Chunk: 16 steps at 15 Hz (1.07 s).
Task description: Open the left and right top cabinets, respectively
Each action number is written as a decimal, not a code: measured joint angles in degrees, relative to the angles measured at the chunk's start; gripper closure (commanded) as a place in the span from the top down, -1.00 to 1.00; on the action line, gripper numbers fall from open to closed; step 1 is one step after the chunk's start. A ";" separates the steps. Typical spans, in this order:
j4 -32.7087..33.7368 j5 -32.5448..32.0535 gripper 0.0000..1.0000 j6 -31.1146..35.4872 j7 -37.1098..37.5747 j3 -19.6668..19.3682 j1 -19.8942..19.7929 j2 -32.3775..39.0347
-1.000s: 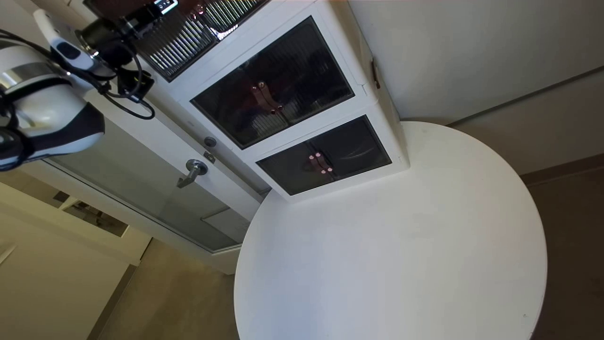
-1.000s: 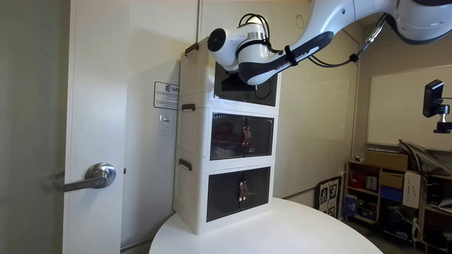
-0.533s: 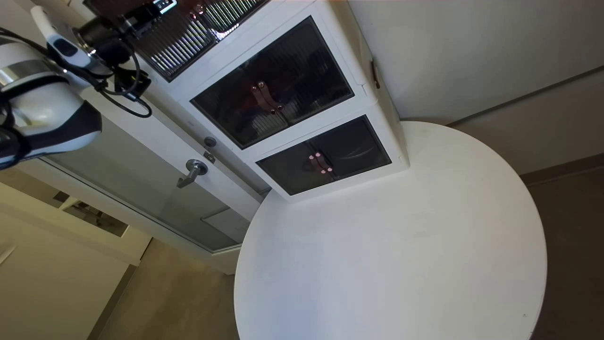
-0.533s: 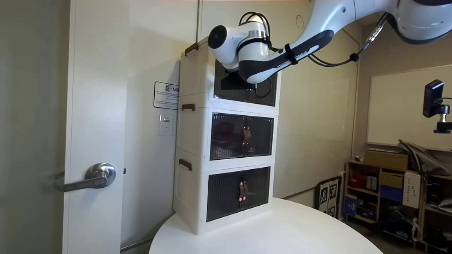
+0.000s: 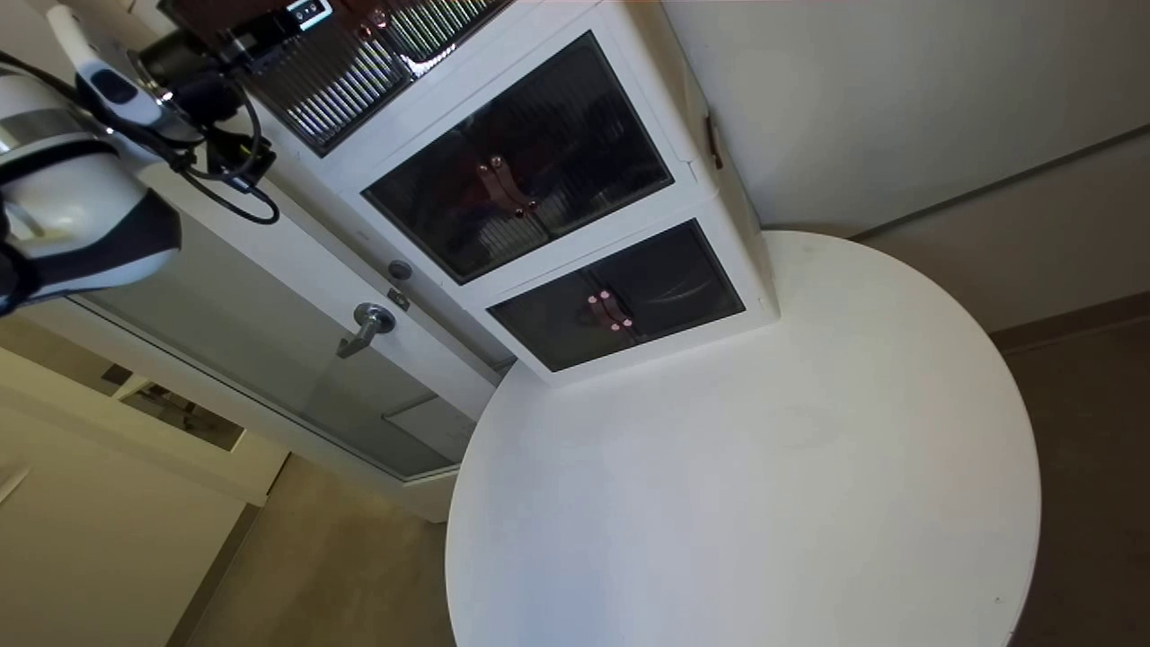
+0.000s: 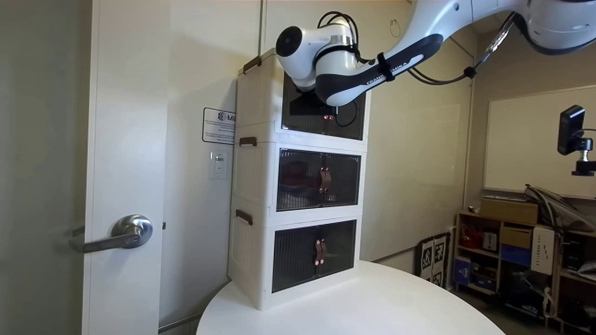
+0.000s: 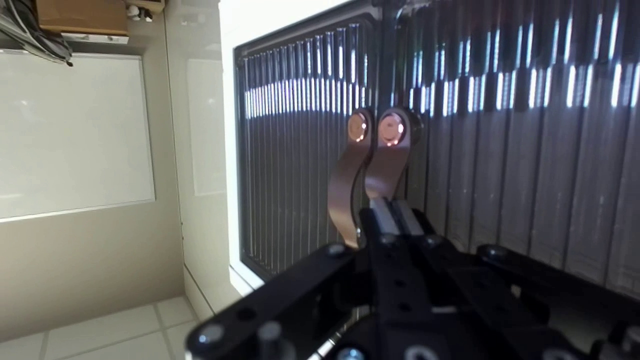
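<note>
The top cabinet's left door (image 6: 298, 123) and right door (image 6: 350, 133) are dark, ribbed and see-through in a white frame, and look closed. The wrist view is upside down, so the left door (image 7: 500, 175) shows on its right side and the right door (image 7: 285, 165) on its left. A brown strap handle (image 7: 387, 167) of the left door sits beside the right door's handle (image 7: 345, 190). My gripper (image 7: 395, 201) has its fingers together, the tips over the lower part of the left door's strap. No part of the strap shows between the pads. An exterior view shows the gripper (image 5: 308, 13) before the left door.
Below stand a middle cabinet (image 6: 321, 216) and a bottom cabinet (image 6: 307, 286) with similar doors and straps, on a round white table (image 6: 372, 311). A room door (image 6: 125, 288) with a metal lever stands left. A camera on a mount (image 6: 572, 130) is at right.
The arm has shifted slightly up in one exterior view and left in the other. The lower studs of the top handles came into view below the wrist. No door has visibly moved.
</note>
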 measured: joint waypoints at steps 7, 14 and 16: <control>-3.56 -0.12 -0.99 3.99 -0.01 -0.18 -0.31 -2.53; -9.98 -0.14 -0.99 4.98 -0.01 -0.05 -0.23 -7.23; -11.83 -0.11 -0.99 4.98 -0.01 0.12 -0.22 -8.58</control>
